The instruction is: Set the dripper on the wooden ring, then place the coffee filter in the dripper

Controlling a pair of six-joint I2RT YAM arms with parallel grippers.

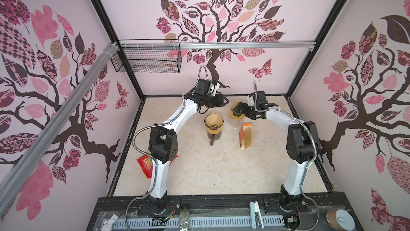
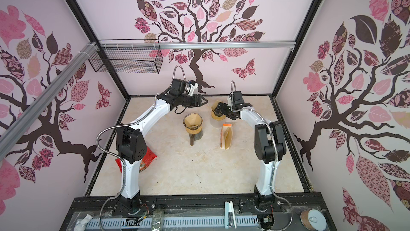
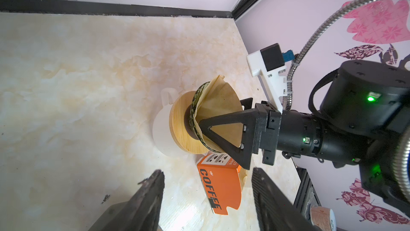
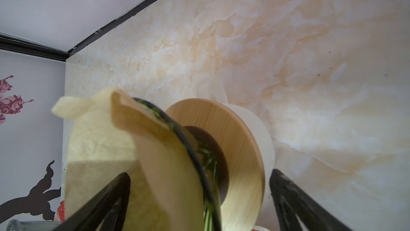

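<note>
A brown paper coffee filter [image 3: 221, 103] [image 4: 99, 134] sits in a dark glass dripper [image 3: 195, 108] [image 1: 235, 110] with a wooden collar [image 4: 239, 143], which stands on a white cup [image 3: 159, 130] at the back of the table. My right gripper [image 4: 199, 173] [image 1: 240, 110] is open and straddles the dripper's rim; one finger is against the filter paper and the other is outside the collar. My left gripper [image 3: 207, 171] [image 1: 225, 101] hangs open and empty above the table, left of that dripper. A second dripper [image 1: 213, 120] [image 2: 192, 122] holding a filter stands on a dark mug mid-table.
An orange coffee filter box [image 1: 245, 136] [image 3: 219, 183] stands right of the mug, with filters showing. A red packet [image 1: 145, 163] lies by the left arm's base. A wire basket [image 1: 146, 59] hangs on the back wall. A can sits at the front right.
</note>
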